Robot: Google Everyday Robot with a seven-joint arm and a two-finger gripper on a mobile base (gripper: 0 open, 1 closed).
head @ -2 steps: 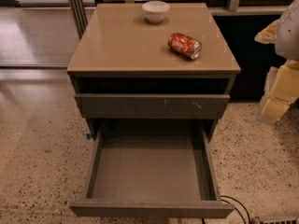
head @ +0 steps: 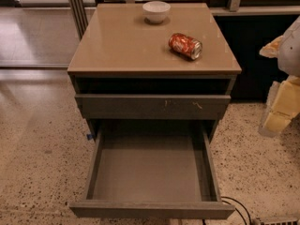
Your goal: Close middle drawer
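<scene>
The middle drawer (head: 152,209) is pulled far out of the cabinet toward me. Its plain grey-brown front is at the bottom of the camera view and its flat grey inside (head: 150,165) holds nothing. Above it sits a similar drawer front (head: 140,107) with small yellowish scratch marks, pushed in. My gripper (head: 280,108) shows as white and pale yellow parts at the right edge of the view, to the right of the cabinet and apart from the drawer.
The cabinet's tan top (head: 122,46) carries a white bowl (head: 156,11) at the back and a red can (head: 185,46) lying on its side. Speckled floor surrounds the cabinet. A black cable (head: 236,207) lies at the lower right. A dark wall panel stands behind on the right.
</scene>
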